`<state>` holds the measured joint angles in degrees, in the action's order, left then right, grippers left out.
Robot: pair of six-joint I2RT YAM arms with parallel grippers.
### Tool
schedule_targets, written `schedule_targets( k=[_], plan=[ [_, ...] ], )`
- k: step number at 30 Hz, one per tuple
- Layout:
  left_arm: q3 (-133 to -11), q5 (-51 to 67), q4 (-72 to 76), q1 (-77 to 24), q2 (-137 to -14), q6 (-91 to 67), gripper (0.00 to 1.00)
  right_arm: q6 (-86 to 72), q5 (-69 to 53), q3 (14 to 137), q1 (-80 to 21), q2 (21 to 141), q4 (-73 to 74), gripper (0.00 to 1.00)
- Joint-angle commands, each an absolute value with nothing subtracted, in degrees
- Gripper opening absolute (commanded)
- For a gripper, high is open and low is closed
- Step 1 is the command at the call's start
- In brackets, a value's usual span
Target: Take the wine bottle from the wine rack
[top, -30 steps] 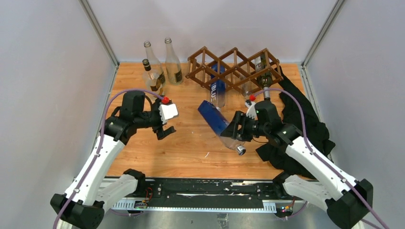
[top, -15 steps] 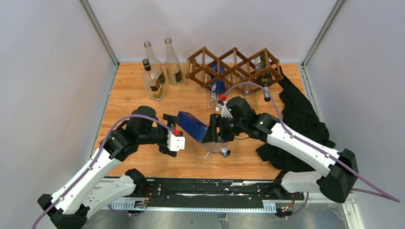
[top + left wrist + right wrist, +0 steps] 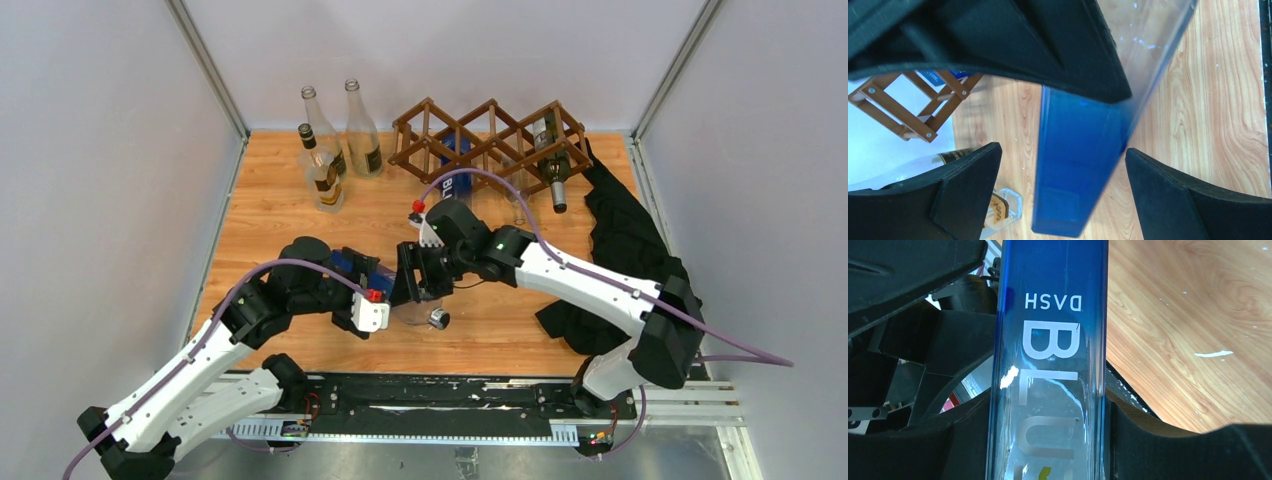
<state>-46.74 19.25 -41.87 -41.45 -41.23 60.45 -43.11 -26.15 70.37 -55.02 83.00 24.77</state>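
The right gripper [image 3: 420,285] pinches the blue-tinted wine bottle [image 3: 1050,340] around its body, jaws partly spread to fit it. The left gripper [image 3: 1064,192] is spread wide, its fingers on either side of the bottle's blue end without touching. White lettering on the glass reads "DASH" and "BLU". The bottle is held over the wooden table [image 3: 270,220], well apart from the wine rack [image 3: 490,140].

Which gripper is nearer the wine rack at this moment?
Right. The right gripper, shut on the blue bottle, sits in front of the wine rack. The left gripper, open around the bottle's blue end, is further back toward the near table edge.
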Motion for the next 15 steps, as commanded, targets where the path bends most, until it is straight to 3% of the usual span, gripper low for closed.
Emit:
schedule_targets(
  k=[1,10,13,15],
  plan=[
    [-45.89,19.06,-40.12,-42.10,-40.86,61.96,1.00,-42.71,-31.64,76.62,-57.18,83.68,15.23,0.00],
    [-44.17,18.81,-40.21,-42.19,-39.78,62.94,0.88,-43.41,-33.38,79.75,-57.66,85.74,13.39,0.00],
    [-43.69,18.60,-40.20,-42.19,-39.47,63.44,0.79,-44.15,-34.25,80.03,-57.66,86.03,12.56,0.00],
    [-43.81,18.46,-40.17,-42.19,-39.48,63.66,0.68,-44.07,-34.44,80.07,-57.66,85.92,12.69,0.00]
  ],
)
